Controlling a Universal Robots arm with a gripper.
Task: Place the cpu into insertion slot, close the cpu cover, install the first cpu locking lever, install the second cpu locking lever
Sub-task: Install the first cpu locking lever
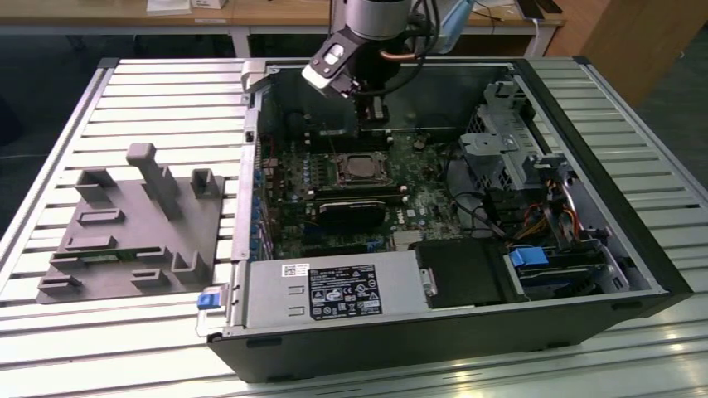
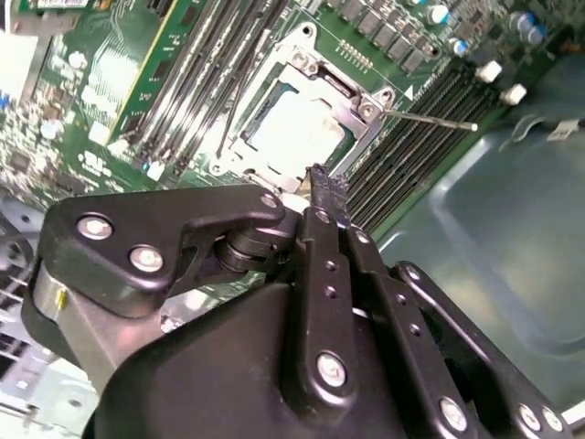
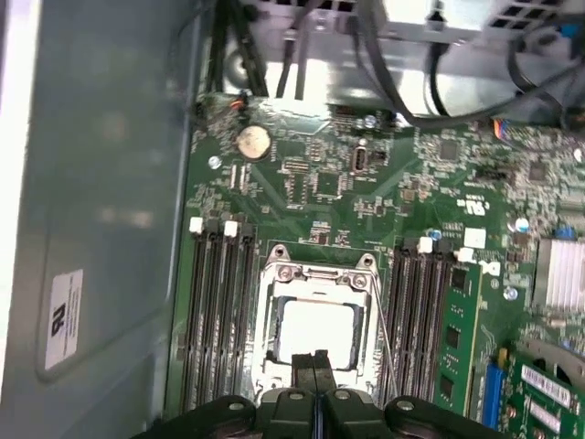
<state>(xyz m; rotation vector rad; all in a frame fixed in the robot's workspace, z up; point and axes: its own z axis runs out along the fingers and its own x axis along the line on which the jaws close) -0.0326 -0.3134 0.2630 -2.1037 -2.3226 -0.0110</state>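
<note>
Your gripper [image 3: 315, 358] is hovering, fingers pinched together on nothing, above the edge of the cpu cover [image 3: 316, 272] that's lying closed around the cpu [image 3: 315, 327].

At the exterior view's left, I'm seeing a grey fixture block [image 1: 133, 224] lying on the slatted worktop [image 1: 166, 91] beside a computer case [image 1: 443, 348].
</note>
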